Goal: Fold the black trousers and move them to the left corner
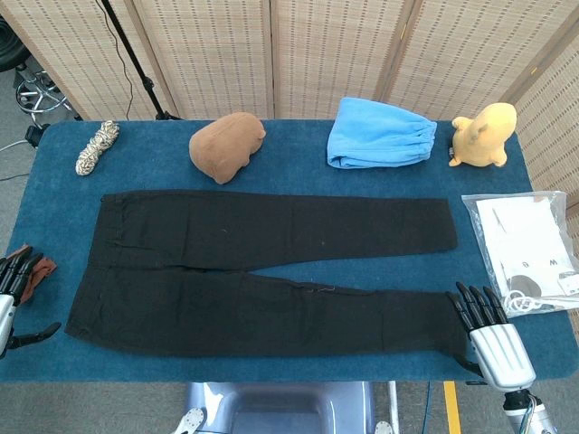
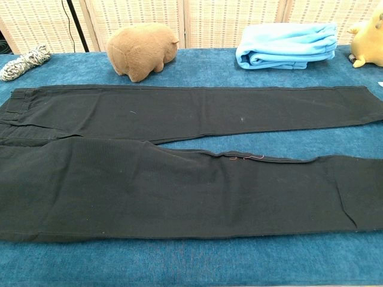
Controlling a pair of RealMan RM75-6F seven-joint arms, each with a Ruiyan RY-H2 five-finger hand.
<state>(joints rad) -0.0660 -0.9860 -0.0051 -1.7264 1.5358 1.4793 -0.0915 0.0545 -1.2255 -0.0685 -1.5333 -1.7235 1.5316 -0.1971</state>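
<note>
Across the blue table (image 1: 54,217) the black trousers (image 1: 262,271) lie flat and unfolded, waistband to the left, both legs running right. Right hand (image 1: 488,336) hovers above the near leg's cuff, fingers spread, holding nothing. Left hand (image 1: 13,287) is at the left table edge, fingers apart, empty, just clear of the waistband. Behind: rope coil (image 1: 96,147), brown plush (image 1: 227,146), folded blue fleece (image 1: 378,134), yellow plush (image 1: 484,135); plastic bag (image 1: 526,250) to the right.

black trousers (image 1: 271,271) (image 2: 179,155), unfolded, flat across table centre, waistband left, legs extending right
</note>
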